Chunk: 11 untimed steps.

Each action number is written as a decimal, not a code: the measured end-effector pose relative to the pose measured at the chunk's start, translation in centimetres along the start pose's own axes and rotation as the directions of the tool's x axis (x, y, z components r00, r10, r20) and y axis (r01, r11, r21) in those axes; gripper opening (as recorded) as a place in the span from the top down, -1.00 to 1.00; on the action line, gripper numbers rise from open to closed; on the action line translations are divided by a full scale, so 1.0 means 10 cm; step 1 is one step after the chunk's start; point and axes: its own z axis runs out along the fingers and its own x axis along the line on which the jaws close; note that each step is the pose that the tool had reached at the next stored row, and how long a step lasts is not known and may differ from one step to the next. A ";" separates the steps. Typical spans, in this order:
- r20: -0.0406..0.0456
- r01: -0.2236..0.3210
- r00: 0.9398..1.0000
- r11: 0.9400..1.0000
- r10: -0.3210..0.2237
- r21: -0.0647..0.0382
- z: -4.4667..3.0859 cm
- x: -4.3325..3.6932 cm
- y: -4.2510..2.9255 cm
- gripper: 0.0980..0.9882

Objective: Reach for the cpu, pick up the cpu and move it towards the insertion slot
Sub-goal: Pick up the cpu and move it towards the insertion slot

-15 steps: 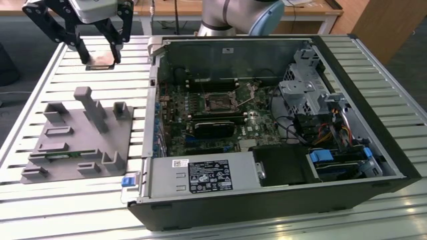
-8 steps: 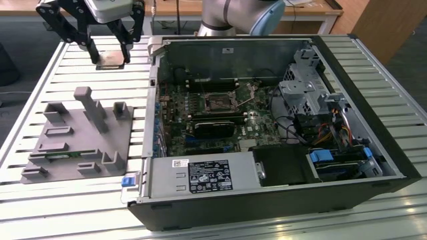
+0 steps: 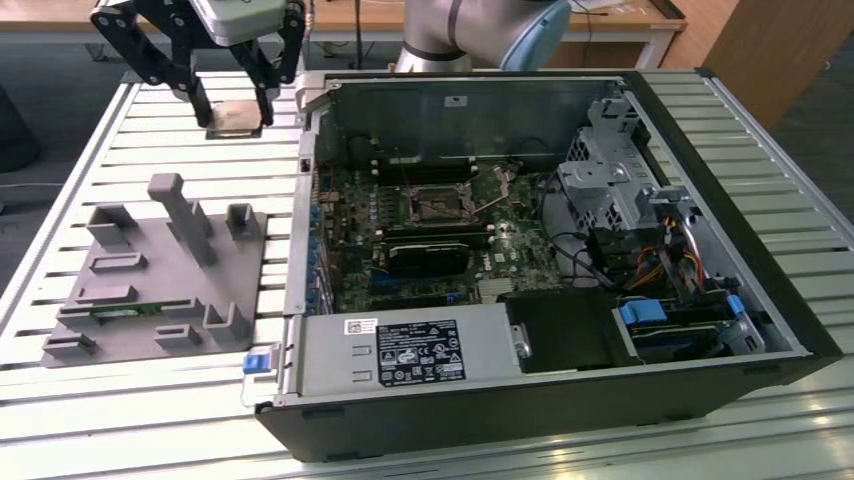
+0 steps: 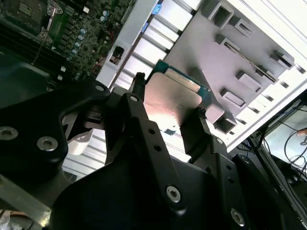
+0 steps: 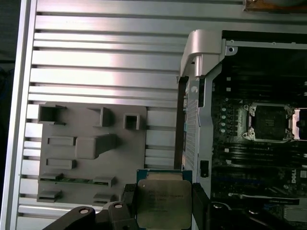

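The cpu [image 3: 238, 118], a flat square chip with a shiny metal top, hangs in the air above the slatted table, beyond the grey fixture and to the exterior view's left of the computer case. My gripper [image 3: 236, 110] is shut on it, one black finger on each side. In both wrist views the cpu [image 4: 170, 103] [image 5: 163, 203] sits clamped between the fingers [image 4: 136, 98] [image 5: 199, 203]. The insertion slot [image 3: 437, 205] [image 5: 268, 122], a square socket with a silvery frame and dark centre, lies on the motherboard inside the open case, well apart from the cpu.
A grey plastic fixture [image 3: 147, 270] [image 5: 91, 153] with raised blocks and a green memory strip [image 3: 120, 312] lies on the slatted table [image 3: 80, 160]. The open case's wall [image 3: 310, 150] stands between the gripper and the motherboard. A drive cage [image 3: 607, 190] and cables fill the case's right side.
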 end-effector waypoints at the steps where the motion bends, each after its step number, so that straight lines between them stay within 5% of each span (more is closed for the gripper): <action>1: 0.000 0.000 1.000 1.000 0.000 0.000 -0.001 -0.028 0.000 0.00; 11: 0.002 0.000 1.000 1.000 0.000 0.000 -0.008 -0.364 0.047 0.00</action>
